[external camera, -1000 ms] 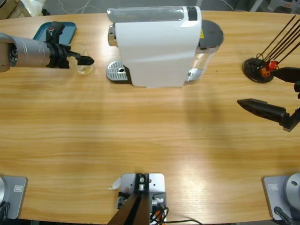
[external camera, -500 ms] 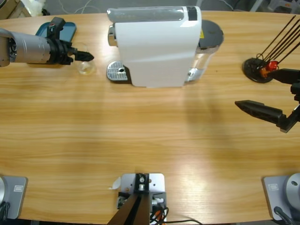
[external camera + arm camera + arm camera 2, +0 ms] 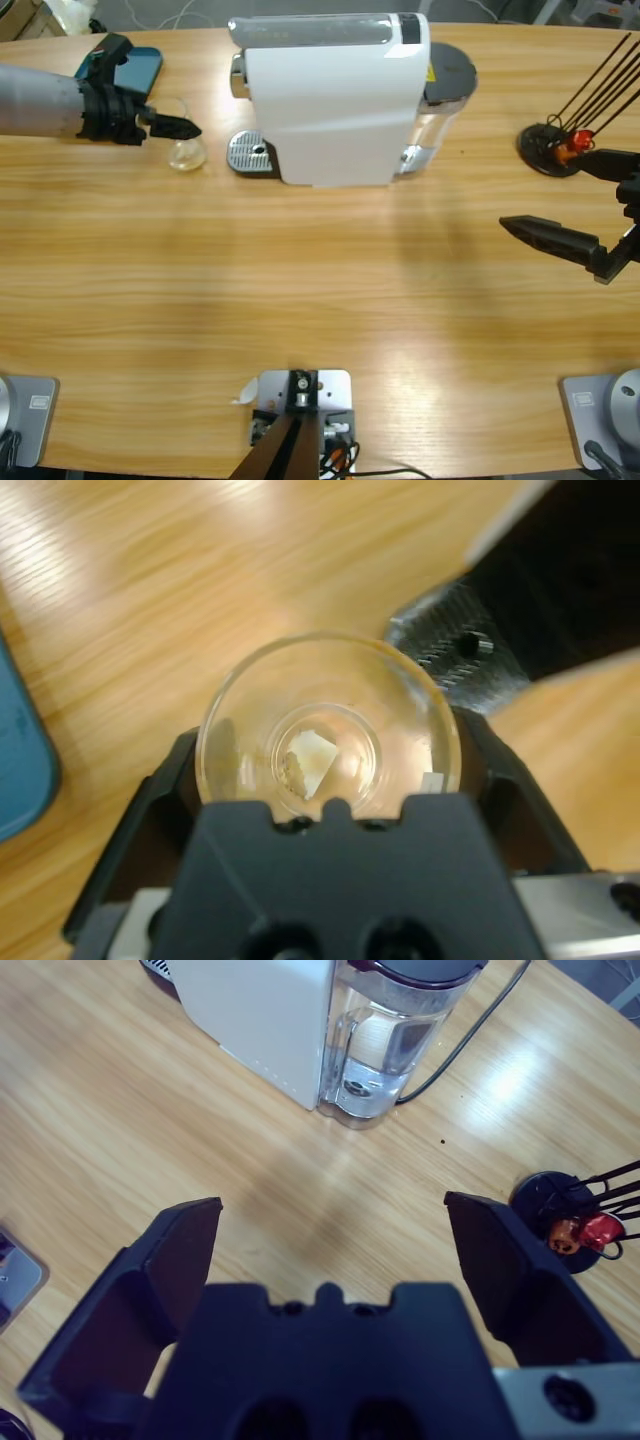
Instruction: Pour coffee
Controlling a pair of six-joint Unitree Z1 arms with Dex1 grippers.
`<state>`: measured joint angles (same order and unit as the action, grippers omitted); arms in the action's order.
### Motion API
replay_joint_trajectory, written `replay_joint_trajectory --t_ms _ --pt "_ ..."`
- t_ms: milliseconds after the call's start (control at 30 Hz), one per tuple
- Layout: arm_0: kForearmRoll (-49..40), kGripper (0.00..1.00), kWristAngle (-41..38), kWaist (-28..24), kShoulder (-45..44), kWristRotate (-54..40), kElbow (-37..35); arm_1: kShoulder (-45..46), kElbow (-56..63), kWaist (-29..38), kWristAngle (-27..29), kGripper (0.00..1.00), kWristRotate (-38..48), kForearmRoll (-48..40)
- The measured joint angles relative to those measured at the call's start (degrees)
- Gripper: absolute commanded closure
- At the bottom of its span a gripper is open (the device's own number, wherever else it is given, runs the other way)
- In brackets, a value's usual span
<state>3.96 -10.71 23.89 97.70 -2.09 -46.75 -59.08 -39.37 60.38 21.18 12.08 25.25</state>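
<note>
The left tool [image 3: 178, 127] clamps a clear round glass [image 3: 330, 725]; the right tool [image 3: 335, 1250] gapes wide, empty, over the grained wooden table [image 3: 300, 270].

The left claw [image 3: 178, 127] holds the glass [image 3: 186, 152] upright.

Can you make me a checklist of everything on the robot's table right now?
Surface: wooden table, bare in the middle.
Job's things: glass in the left gripper; coffee machine with drip tray; water tank.
Clutter: blue tray; black capsule stand.
Grippers: left shut on the glass; right gripper open, empty.
Cables: black cable behind the machine.
Surroundings: grey floor, white bag, cables beyond the table.
</note>
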Motion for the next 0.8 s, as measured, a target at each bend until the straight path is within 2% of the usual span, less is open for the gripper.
replay_joint_trajectory --t_ms 133,300,800 --pt "-6.4 1.000 -2.1 1.5 -2.5 -2.8 -3.6 0.0 0.1 0.0 0.0 0.000 0.0 -0.5" --pt "-8.5 1.000 -6.6 1.9 -2.4 -5.0 -6.6 0.5 0.5 0.0 0.0 0.002 -0.1 -0.9" --pt "-8.6 1.000 -10.0 4.6 9.3 -7.0 -14.1 3.6 2.2 0.0 0.0 0.018 -0.3 -2.2"
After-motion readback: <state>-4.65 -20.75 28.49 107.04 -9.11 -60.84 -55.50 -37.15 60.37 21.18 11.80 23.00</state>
